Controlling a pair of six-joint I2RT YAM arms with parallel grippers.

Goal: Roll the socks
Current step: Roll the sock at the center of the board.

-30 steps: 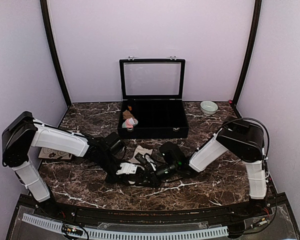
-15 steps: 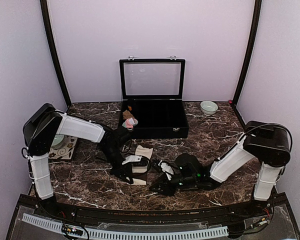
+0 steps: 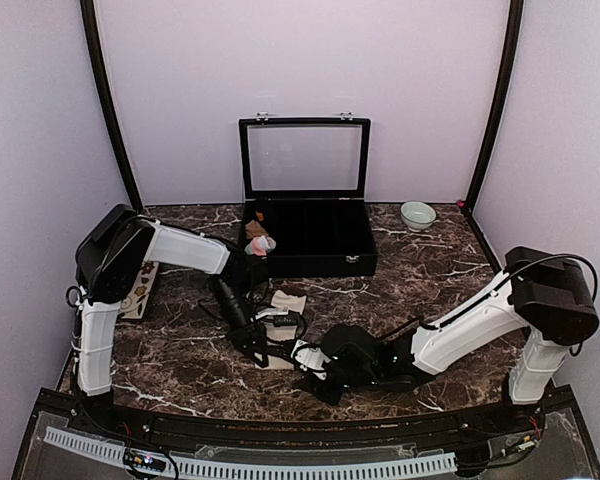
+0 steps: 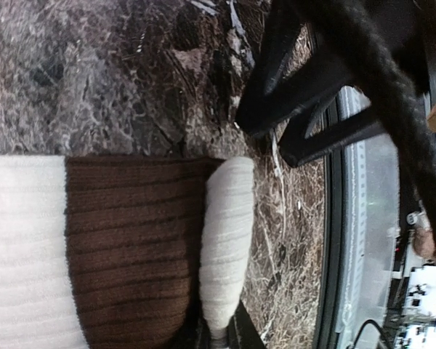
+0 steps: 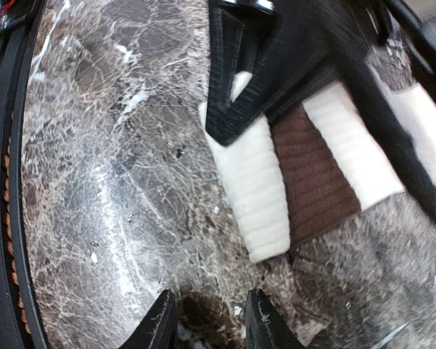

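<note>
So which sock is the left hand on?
The cream sock with brown bands; the left hand pinches its rolled end. The pink sock sits apart, at the case's front-left corner.

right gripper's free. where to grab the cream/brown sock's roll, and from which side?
On the cream sock, take the roll by its free end, opposite the end the left gripper clamps. Probably come over the table from the side where the open right gripper hovers, fingers straddling the roll's short width: it lies flat, a low cylinder, brown band along its far side.
</note>
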